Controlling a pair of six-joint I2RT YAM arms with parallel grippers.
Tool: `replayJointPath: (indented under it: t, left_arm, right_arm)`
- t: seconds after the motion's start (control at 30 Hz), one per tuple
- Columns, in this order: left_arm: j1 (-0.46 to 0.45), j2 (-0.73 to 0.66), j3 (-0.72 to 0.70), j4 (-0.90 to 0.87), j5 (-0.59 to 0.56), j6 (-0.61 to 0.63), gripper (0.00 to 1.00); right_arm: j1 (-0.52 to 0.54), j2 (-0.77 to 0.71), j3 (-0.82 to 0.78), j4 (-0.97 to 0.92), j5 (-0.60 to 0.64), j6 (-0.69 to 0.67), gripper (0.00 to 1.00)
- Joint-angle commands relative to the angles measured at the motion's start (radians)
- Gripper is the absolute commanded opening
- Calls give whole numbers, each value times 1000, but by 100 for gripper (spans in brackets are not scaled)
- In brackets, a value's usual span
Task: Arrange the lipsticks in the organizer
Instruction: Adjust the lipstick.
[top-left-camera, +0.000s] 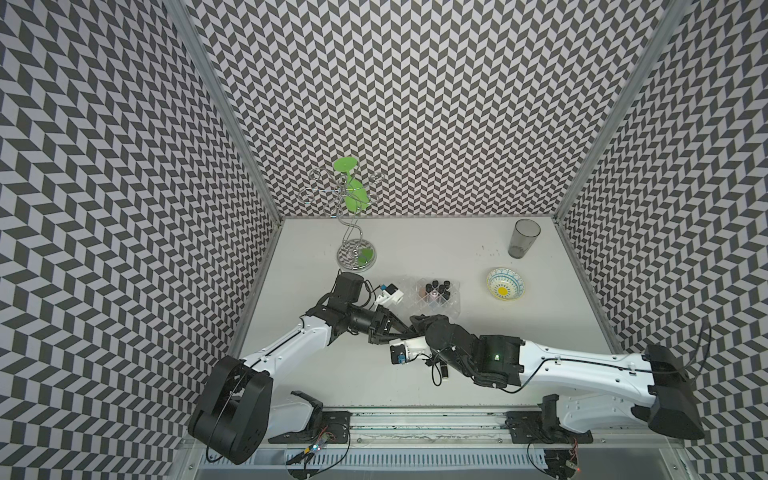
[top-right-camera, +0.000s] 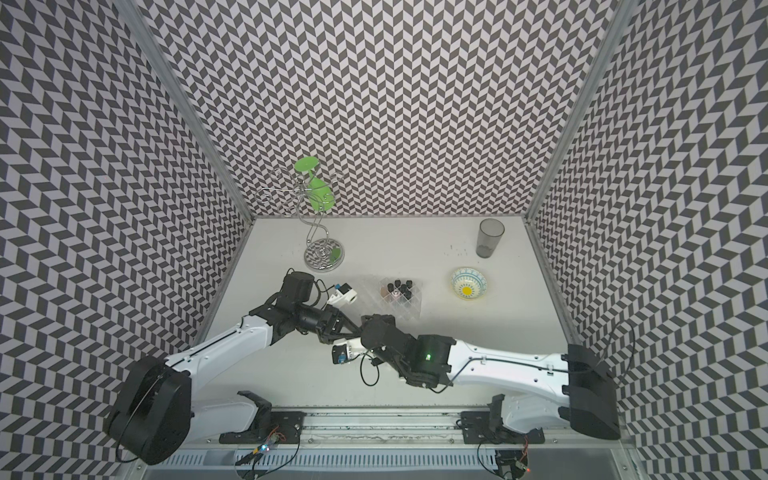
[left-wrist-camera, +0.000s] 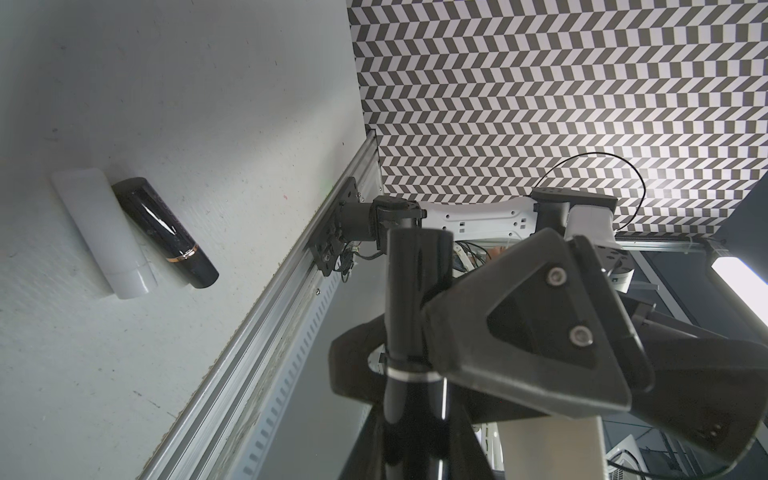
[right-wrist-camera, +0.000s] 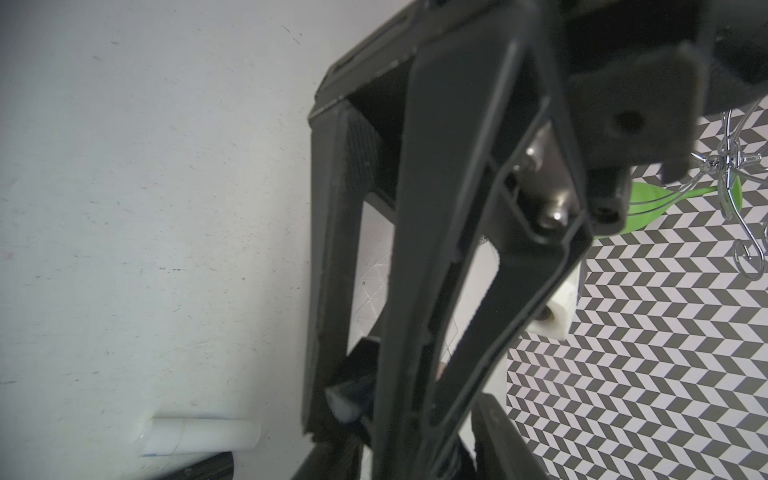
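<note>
Left fingers (left-wrist-camera: 519, 324) tight around black lipstick (left-wrist-camera: 415, 270), right fingers (right-wrist-camera: 328, 249) just beside it

Walls (top-left-camera: 415, 104) are showing blk/wht chevron; tabletop (top-left-camera: 415, 249) is looking pale grey. Bowl (top-left-camera: 495, 277) is showing blue rings w/ yellow centre. Tumbler (top-left-camera: 524, 238) is looking smoky grey, glass (top-left-camera: 354, 195) bright green. White lipstick (left-wrist-camera: 104, 232) is looking plain; blk lipstick (left-wrist-camera: 166, 226) is showing a gold band.
</note>
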Motion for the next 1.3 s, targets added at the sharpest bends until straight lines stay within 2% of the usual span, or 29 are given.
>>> replayJointPath:
  t: [0.0, 0.03, 0.13, 0.23, 0.3, 0.37, 0.53, 0.6, 0.67, 0.77, 0.8, 0.83, 0.93, 1.0, 1.07, 1.13, 1.23, 1.27]
  left_arm:
    - [3, -19, -6, 37, 18, -2, 0]
    - [4, -18, -5, 36, 19, -2, 0]
    - [5, -14, -4, 35, 18, -1, 0]
    - [6, -13, -4, 40, 21, 0, 0]
    - [7, -13, 0, 40, 22, -2, 0]
    - [9, -13, 5, 40, 22, -4, 0]
    - [8, -2, 9, 39, 21, -2, 9]
    - [8, -9, 11, 39, 22, -2, 23]
    - [11, -18, 13, 40, 23, 1, 45]
    - [38, -37, 8, 38, 18, 4, 73]
    - [53, -47, 8, 32, 11, 9, 96]
    - [77, -58, 9, 21, 1, 16, 100]
    - [167, -80, 23, -18, -43, 54, 100]
    - [230, -103, 20, 23, -82, 44, 100]
    - [261, -132, -9, 86, -170, 11, 100]
    - [258, -171, -79, 217, -242, -82, 100]
    - [243, -281, -247, 558, -329, -318, 100]
    - [237, -329, -290, 625, -369, -361, 100]
  right_arm:
    - [-5, -22, 12, 44, -25, 13, 41]
    - [-5, -17, 12, 44, -25, 17, 41]
    - [-4, 6, 23, 22, -34, 24, 31]
    - [-5, 14, 13, 23, -32, 21, 30]
    - [-6, 13, 9, 24, -32, 21, 25]
    - [-6, 12, 7, 24, -32, 22, 16]
    - [-10, 16, 10, 34, -40, 27, 16]
    - [-11, 20, 10, 37, -39, 30, 13]
    - [-19, 23, 9, 34, -37, 30, 9]
    - [-48, 9, -2, 37, -63, 42, 8]
    - [-57, -2, -3, 39, -81, 53, 8]
    - [-69, -15, -4, 41, -105, 69, 8]
    - [-137, -62, 8, 44, -218, 159, 7]
    - [-241, -106, 5, 75, -368, 261, 5]
    - [-379, -157, -45, 174, -581, 381, 5]
    - [-470, -194, -117, 304, -697, 475, 4]
    - [-568, -216, -201, 464, -736, 600, 4]
    - [-609, -223, -237, 534, -739, 671, 4]
